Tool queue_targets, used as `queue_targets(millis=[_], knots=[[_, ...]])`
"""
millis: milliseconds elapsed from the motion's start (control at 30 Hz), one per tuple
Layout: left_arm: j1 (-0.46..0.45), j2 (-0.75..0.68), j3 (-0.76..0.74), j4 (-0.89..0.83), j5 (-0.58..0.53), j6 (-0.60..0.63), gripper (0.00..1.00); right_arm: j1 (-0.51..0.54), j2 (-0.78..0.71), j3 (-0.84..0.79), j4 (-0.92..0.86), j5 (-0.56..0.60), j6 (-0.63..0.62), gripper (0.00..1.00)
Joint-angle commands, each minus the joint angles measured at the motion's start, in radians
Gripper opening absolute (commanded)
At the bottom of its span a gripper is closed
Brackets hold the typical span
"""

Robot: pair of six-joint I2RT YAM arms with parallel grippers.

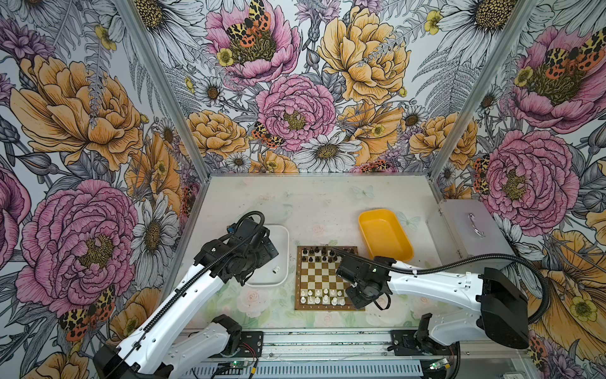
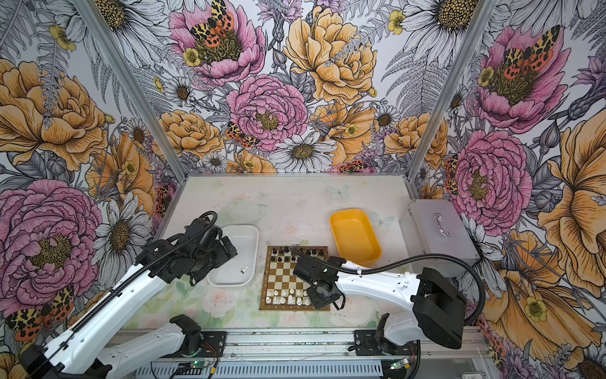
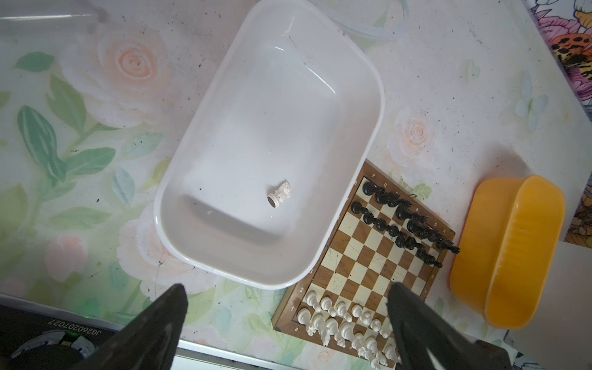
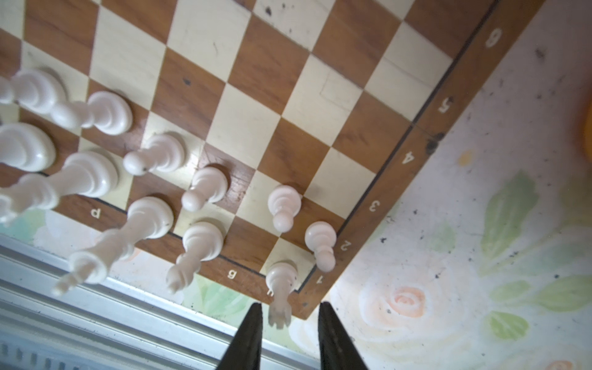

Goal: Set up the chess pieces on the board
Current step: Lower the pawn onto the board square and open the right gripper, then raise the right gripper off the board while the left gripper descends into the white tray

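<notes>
The board lies mid-table, black chess pieces on its two far rows, white chess pieces on its two near rows. In the right wrist view a white rook stands on the board's near right corner square. My right gripper is open around its top, with a gap on each side. In both top views that wrist covers this corner. My left gripper hangs wide open and empty above the white tray, where a white knight lies on its side.
A yellow tray stands just beyond the board's far right corner. A grey metal box with a handle sits against the right wall. The white tray sits just left of the board.
</notes>
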Motion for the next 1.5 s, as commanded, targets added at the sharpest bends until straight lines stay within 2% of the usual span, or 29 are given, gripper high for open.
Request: queue_targets(millis=[0,167,500,667,900,1200,1333,1467], knots=[[0.009,-0.025,-0.002,-0.005,0.015,0.012,0.99,-0.004,-0.020,0.027,-0.006,0.018,-0.008,0.33],[0.010,-0.026,-0.002,-0.005,0.017,0.012,0.99,-0.004,-0.025,0.040,-0.009,0.018,-0.009,0.35],[0.020,-0.025,-0.027,-0.007,0.019,0.024,0.99,-0.003,-0.085,0.121,-0.056,0.036,0.003,0.46],[0.027,-0.015,-0.067,-0.009,0.057,0.052,0.98,-0.003,-0.120,0.226,-0.125,0.075,0.017,0.51],[0.030,0.014,-0.151,-0.033,0.144,0.117,0.89,-0.033,-0.123,0.417,-0.202,0.137,-0.006,0.56],[0.053,0.253,-0.061,-0.033,0.108,0.276,0.83,-0.115,-0.017,0.570,-0.208,0.118,-0.018,0.57],[0.088,0.351,0.007,-0.028,0.108,0.368,0.71,-0.151,0.027,0.614,-0.209,0.095,-0.020,0.57],[0.105,0.429,0.052,0.000,0.137,0.470,0.65,-0.171,0.071,0.653,-0.213,0.086,-0.023,0.57]])
